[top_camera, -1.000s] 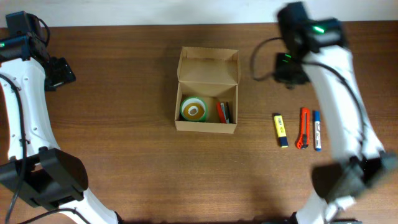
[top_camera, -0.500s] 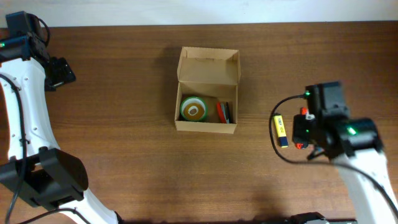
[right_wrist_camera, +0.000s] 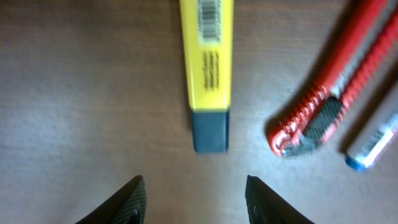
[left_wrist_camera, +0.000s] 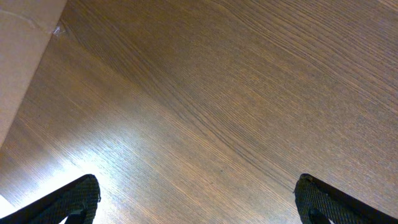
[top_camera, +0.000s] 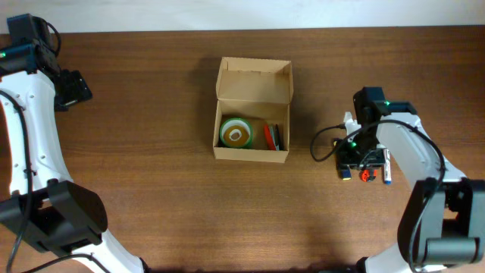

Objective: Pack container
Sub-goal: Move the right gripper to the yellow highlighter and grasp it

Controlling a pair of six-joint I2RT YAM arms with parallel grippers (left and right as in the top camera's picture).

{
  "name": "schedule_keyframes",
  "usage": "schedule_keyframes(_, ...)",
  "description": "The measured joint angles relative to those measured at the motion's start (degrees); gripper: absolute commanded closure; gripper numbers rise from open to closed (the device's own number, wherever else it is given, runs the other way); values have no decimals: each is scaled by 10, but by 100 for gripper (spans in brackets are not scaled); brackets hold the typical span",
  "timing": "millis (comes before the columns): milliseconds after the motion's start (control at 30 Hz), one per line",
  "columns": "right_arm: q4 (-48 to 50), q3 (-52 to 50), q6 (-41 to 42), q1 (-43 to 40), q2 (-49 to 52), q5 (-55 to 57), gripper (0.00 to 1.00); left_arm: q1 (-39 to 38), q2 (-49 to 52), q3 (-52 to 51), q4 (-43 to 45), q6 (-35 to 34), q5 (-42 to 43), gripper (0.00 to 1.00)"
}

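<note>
The container (top_camera: 252, 83) is an open tan cardboard box at the table's middle, flap lid folded back. Inside lie a green and yellow tape roll (top_camera: 236, 133) and red and black items (top_camera: 271, 137). My right gripper (top_camera: 353, 161) is open and empty, low over a yellow highlighter (top_camera: 345, 175) to the right of the box. In the right wrist view the open fingers (right_wrist_camera: 199, 202) sit just short of the highlighter's blue cap (right_wrist_camera: 211, 130). My left gripper (top_camera: 72, 87) is open and empty at the far left, over bare wood in the left wrist view (left_wrist_camera: 199, 202).
A red utility knife (right_wrist_camera: 323, 112) and a blue pen (right_wrist_camera: 373, 140) lie just right of the highlighter; both also show in the overhead view, the knife (top_camera: 367, 175) and the pen (top_camera: 387, 173). A pale surface (left_wrist_camera: 18, 56) borders the table by the left gripper.
My right arm swung from the back of the table down to the pens on the right and now hovers over the yellow highlighter. The left arm has not moved.
</note>
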Motion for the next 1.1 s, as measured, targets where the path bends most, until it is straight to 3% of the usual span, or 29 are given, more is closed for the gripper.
schedule_keyframes(667,88,14,-19,-12,71,-10,49,0,0,0,0,0,0,0)
schedule_keyframes(900,95,14,-22,-13,96,-10,57,0,0,0,0,0,0,0)
schedule_keyframes(1033,102,15,-24,-13,113,-6,75,0,0,0,0,0,0,0)
schedule_keyframes(1100,106,15,-22,-14,113,-4,91,0,0,0,0,0,0,0)
